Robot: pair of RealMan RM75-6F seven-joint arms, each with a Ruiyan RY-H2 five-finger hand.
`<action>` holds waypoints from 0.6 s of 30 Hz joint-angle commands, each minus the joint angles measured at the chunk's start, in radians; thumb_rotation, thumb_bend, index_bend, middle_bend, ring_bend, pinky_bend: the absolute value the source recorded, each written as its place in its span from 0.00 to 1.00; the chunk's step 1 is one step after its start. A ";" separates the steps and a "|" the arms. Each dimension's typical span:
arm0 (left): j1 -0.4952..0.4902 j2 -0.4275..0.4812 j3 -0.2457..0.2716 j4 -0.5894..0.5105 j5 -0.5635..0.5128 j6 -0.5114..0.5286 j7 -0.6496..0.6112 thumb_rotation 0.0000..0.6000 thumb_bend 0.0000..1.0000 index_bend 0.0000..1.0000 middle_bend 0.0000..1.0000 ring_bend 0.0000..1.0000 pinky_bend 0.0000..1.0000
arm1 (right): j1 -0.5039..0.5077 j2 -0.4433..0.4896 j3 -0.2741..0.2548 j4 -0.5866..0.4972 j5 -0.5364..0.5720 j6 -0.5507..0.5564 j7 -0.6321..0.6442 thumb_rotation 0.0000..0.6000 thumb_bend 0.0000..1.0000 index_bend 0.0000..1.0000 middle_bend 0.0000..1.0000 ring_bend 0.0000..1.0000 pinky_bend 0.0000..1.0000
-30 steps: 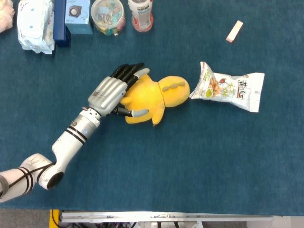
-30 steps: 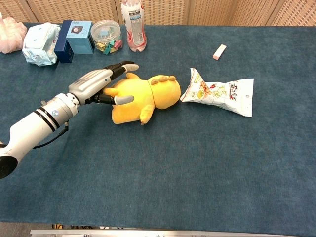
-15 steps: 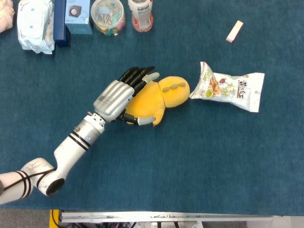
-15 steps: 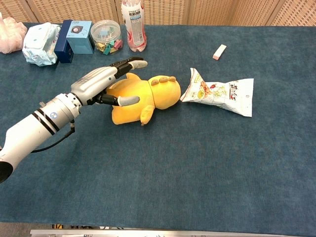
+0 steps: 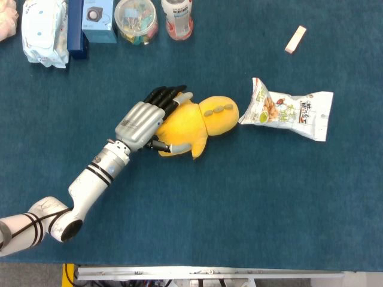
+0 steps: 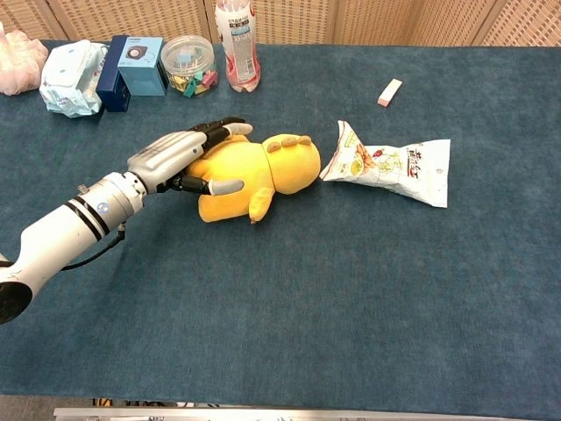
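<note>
Head view showed the left hand (image 5: 145, 116) laid over the yellow plush toy (image 5: 194, 122), fingers spread across its back and thumb against its lower side. Beyond the fingertips, past the toy's head, a snack bag (image 5: 290, 112) lay touching it.

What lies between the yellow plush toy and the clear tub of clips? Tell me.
Only bare blue tablecloth separates the yellow plush toy from the clear tub of clips, clearest in the head view.

Head overhead, chest frontal; same table (image 5: 239, 209)
</note>
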 commanded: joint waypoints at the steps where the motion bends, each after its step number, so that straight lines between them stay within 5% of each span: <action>1: 0.005 -0.006 -0.007 0.016 -0.012 0.001 -0.002 0.24 0.00 0.00 0.00 0.00 0.00 | 0.000 0.000 0.000 -0.001 -0.001 0.001 0.000 1.00 0.18 0.45 0.50 0.38 0.41; 15: 0.079 0.129 -0.019 -0.106 -0.045 0.086 0.051 0.24 0.00 0.00 0.00 0.00 0.00 | 0.004 -0.005 0.000 0.010 0.005 -0.011 0.006 1.00 0.18 0.45 0.50 0.38 0.41; 17: 0.100 0.152 -0.021 -0.136 -0.060 0.105 0.077 0.28 0.00 0.00 0.00 0.00 0.00 | 0.005 -0.005 0.000 0.013 0.008 -0.016 0.007 1.00 0.18 0.45 0.50 0.38 0.41; 18: 0.114 0.166 -0.025 -0.160 -0.072 0.118 0.087 0.38 0.00 0.00 0.00 0.00 0.00 | 0.007 -0.007 0.000 0.014 0.009 -0.019 0.009 1.00 0.18 0.45 0.49 0.38 0.41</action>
